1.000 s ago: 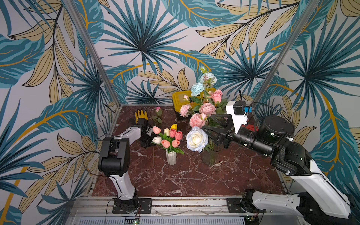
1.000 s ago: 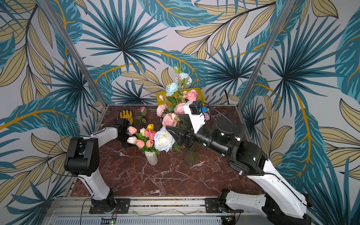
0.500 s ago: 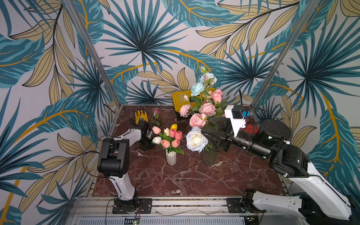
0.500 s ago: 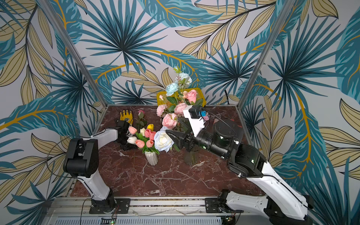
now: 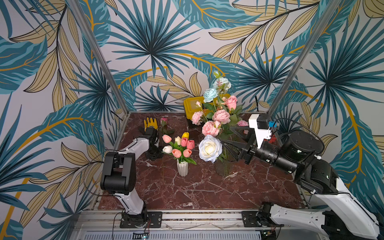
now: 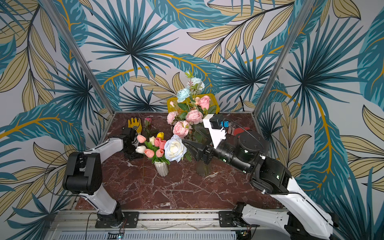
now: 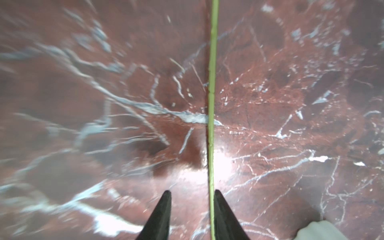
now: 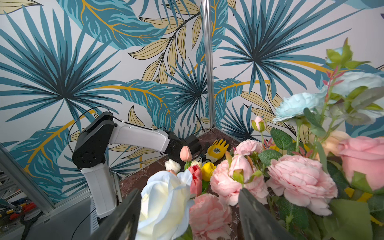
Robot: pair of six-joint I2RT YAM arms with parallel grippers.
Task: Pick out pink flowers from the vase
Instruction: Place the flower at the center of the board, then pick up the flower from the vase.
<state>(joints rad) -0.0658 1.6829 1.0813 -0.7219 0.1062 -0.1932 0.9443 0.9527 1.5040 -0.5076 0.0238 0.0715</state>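
Loosened the left tool [image 7: 192,192] within the last second, from pressed tight to partly spread (not wide). Leaves the green stem [image 7: 211,104] of one pink flower [image 5: 163,120] lying flat on the red marble surface [image 5: 207,187], running between the tips and close against one finger, no longer pinched; touching or not, hard to tell. Reads, as a judgement, as one bloom delivered out of the glass vase [image 5: 223,168] and set down.

Barely shifted the right tool [image 8: 189,190] meanwhile, keeping it nosed into the bouquet [image 5: 220,116] above that vase. Holds it spread wide, gripping nothing. Shows a white rose [image 8: 164,197] just beside one finger, a pale pink peony [image 8: 207,214] low between the two, more pink flowers [image 8: 299,182] just beyond the tips. Looks set to back out of the bouquet next; must avoid catching the rose.
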